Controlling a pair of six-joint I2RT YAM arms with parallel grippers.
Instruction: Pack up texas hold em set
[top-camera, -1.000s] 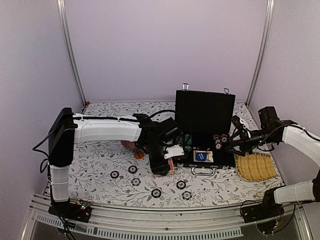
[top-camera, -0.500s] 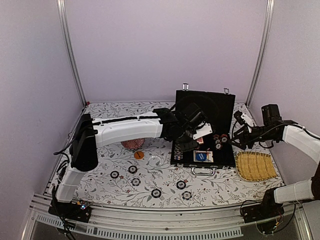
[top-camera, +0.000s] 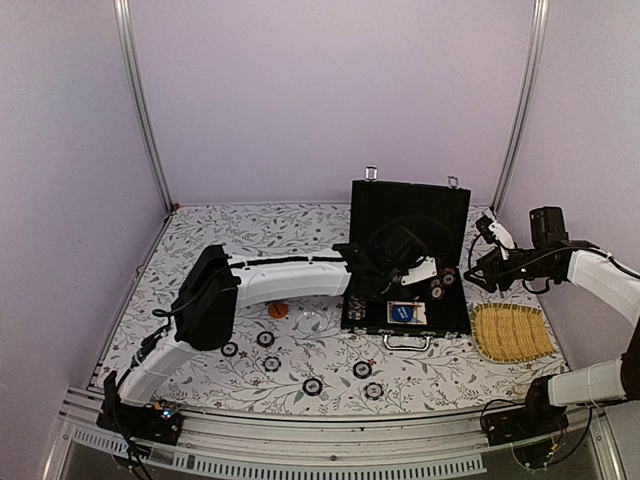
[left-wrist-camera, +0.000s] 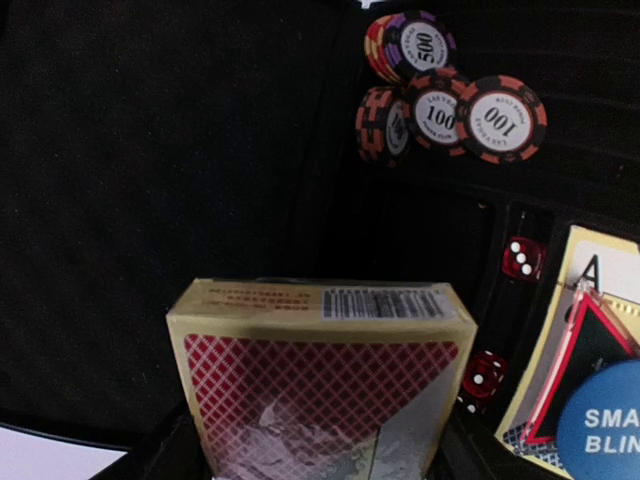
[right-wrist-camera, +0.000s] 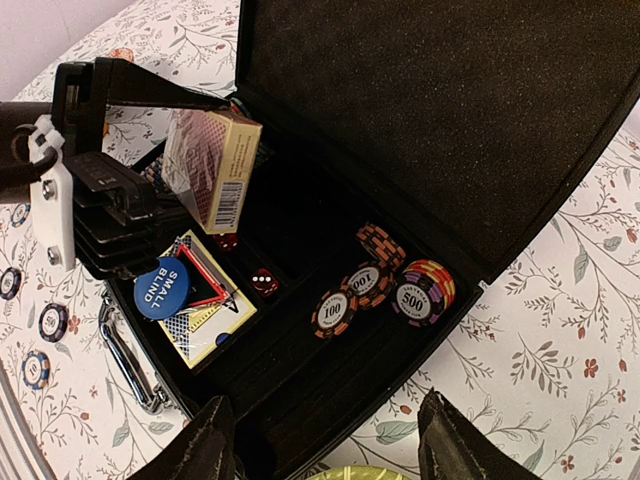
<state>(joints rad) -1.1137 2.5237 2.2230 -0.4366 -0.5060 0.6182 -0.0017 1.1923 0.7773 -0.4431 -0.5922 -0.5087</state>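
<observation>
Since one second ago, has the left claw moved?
Yes. The left claw, holding the card deck, went right and back, from the table before the briefcase to over it.

The black briefcase (top-camera: 410, 215) is seen open, its lid stood upright. The red-pink card deck (left-wrist-camera: 320, 380) is clamped upright in the left claw (top-camera: 408, 265), over the case's tray. Just beyond the claw, stacked chips (right-wrist-camera: 422, 297) are lodged inside; loose chips (top-camera: 312, 386) and the orange disc (top-camera: 278, 311) are scattered to the left and in front of it.
</observation>
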